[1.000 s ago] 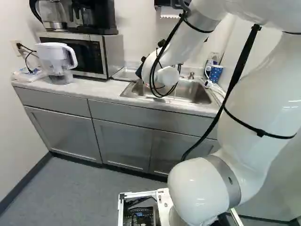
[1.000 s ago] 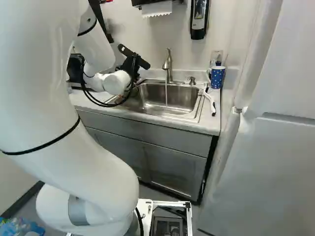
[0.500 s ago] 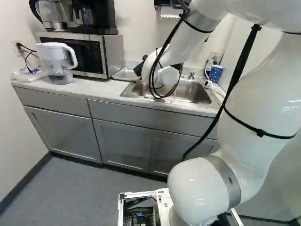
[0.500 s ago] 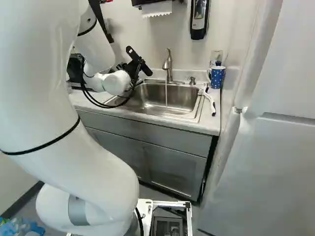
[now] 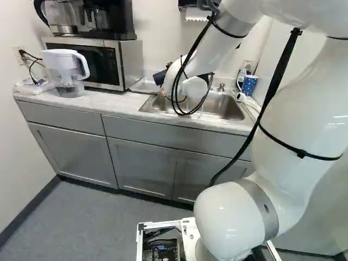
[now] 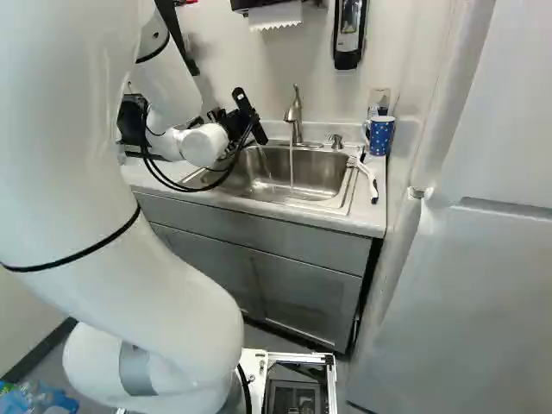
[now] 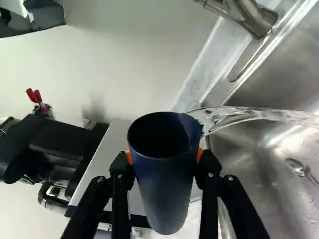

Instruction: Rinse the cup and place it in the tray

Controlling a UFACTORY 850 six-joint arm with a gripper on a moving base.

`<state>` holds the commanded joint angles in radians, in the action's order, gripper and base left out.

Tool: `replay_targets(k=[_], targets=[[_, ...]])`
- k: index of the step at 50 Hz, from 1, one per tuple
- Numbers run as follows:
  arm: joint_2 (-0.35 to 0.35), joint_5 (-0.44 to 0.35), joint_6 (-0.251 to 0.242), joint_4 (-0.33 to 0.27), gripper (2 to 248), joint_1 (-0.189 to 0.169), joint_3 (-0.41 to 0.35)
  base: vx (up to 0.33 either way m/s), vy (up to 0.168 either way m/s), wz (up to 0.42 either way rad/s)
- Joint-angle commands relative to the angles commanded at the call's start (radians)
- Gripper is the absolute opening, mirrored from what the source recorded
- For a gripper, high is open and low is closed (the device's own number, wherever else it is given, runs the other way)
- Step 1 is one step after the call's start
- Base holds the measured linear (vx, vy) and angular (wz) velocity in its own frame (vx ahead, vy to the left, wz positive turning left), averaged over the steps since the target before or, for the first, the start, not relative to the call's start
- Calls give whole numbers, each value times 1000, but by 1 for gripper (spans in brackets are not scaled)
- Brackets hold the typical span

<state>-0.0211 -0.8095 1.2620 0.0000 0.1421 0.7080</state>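
My gripper (image 6: 235, 123) is over the left part of the sink (image 6: 321, 168), its fingers hard to make out in the right base view. In the wrist view the gripper (image 7: 163, 158) is shut on a dark blue cup (image 7: 167, 191), an orange pad pressing each side. The cup's open mouth faces the camera. From its rim, clear water (image 7: 254, 114) streams over the sink. The faucet (image 6: 294, 112) is running, its thin jet falling into the basin. A shallow metal tray (image 5: 145, 85) lies on the counter between sink and microwave.
A microwave (image 5: 103, 62) with coffee makers on top and a white pitcher (image 5: 66, 70) stand left of the sink. Right of it are a blue dotted mug (image 6: 380, 136) and a white brush (image 6: 369, 179). One spoon (image 7: 297, 167) lies in the basin.
The wrist has turned, swinging the black gripper parts around in the right base view, and the cup has turned with it. The base and the rest of the arm have barely moved.
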Motion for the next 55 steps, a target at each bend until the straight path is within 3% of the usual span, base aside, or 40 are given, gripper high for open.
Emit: replay_targets(k=[55], targets=[[0, 0, 578, 0, 126, 0, 0, 0, 0, 0]])
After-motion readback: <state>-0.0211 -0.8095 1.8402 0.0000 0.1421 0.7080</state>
